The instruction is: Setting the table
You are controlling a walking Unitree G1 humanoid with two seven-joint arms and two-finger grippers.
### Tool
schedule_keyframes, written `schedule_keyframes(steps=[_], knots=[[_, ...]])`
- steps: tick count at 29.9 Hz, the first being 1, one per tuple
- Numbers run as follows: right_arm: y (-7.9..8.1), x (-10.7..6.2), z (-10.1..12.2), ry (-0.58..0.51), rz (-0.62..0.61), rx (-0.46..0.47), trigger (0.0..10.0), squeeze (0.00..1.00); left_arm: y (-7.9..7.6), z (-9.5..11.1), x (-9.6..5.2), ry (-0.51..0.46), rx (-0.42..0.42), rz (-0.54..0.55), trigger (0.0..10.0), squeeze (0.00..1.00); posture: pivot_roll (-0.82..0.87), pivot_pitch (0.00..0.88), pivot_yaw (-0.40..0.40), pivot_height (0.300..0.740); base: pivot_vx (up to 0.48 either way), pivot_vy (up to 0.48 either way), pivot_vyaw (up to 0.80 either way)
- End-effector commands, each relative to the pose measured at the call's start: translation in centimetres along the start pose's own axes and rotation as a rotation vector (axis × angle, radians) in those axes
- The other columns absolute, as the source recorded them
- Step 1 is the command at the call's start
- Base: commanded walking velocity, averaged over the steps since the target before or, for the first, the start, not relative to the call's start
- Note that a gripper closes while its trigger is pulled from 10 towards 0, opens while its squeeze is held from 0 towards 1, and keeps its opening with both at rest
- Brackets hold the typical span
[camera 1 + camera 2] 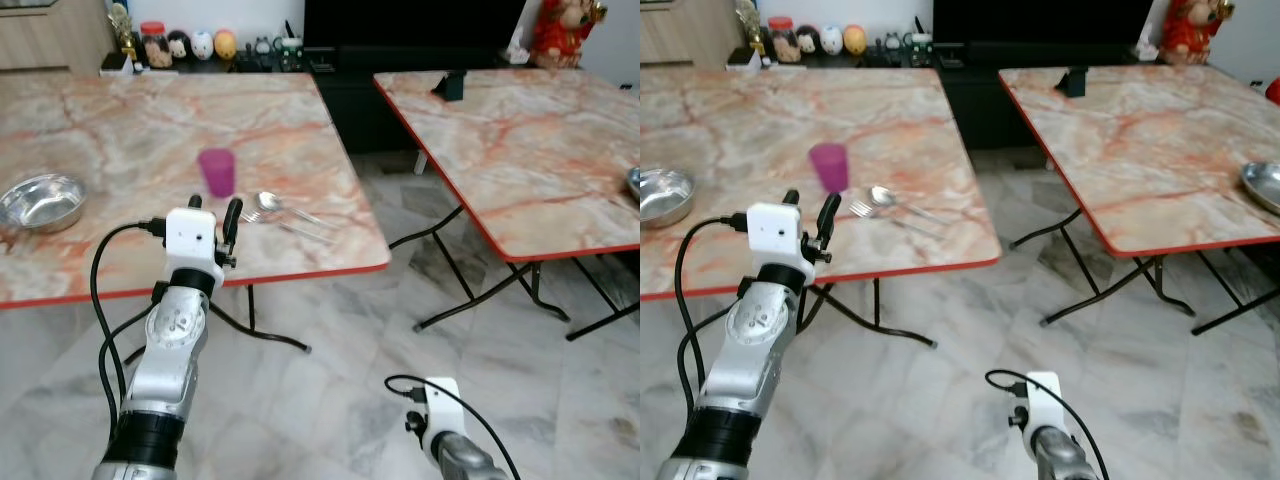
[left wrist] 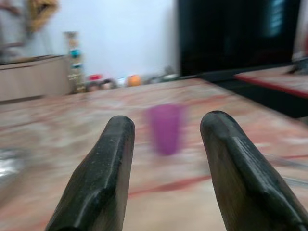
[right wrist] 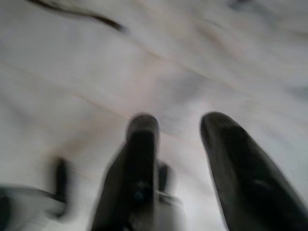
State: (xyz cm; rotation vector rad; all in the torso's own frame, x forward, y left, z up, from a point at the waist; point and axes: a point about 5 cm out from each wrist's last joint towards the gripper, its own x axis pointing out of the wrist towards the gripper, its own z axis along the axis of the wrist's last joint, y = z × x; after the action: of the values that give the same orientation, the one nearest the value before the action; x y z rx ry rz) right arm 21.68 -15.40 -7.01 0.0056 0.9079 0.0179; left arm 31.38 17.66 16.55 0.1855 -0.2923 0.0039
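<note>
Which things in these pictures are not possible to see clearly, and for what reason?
- Purple cup: blurred in the left wrist view, so its contents cannot be told.
- Steel bowl on the right table: cut by the right eye view's edge.
- Right hand: smeared by motion over the floor in the right wrist view.
- Small figures on the far shelf: too small to identify.

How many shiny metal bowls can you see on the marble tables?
2. One shiny metal bowl sits near the left edge of the left marble table; a second metal bowl lies at the right edge of the right marble table, partly cut off.
</note>
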Motion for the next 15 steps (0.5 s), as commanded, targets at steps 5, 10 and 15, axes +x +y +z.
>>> schedule_keyframes(steps=[5,10,15], knots=[[-0.48,-0.01,0.19,-0.005,-0.006,-0.007,10.0,0.0,-0.58,0.46,0.34,-0.02,-0.002,-0.006,10.0,0.0,0.04,0.0,-0.077,0.74,0.0,0.374,0.0],[-0.4,0.01,0.28,-0.008,0.0,-0.014,10.0,0.0,-0.51,0.45,0.4,-0.022,0.002,-0.005,10.0,0.0,0.04,0.0,-0.078,0.74,0.0,0.378,0.0],[-0.42,0.0,0.25,-0.005,0.005,-0.025,10.0,0.0,-0.62,0.46,0.37,-0.025,0.003,-0.007,10.0,0.0,0.05,0.0,-0.08,0.74,0.0,0.379,0.0]])
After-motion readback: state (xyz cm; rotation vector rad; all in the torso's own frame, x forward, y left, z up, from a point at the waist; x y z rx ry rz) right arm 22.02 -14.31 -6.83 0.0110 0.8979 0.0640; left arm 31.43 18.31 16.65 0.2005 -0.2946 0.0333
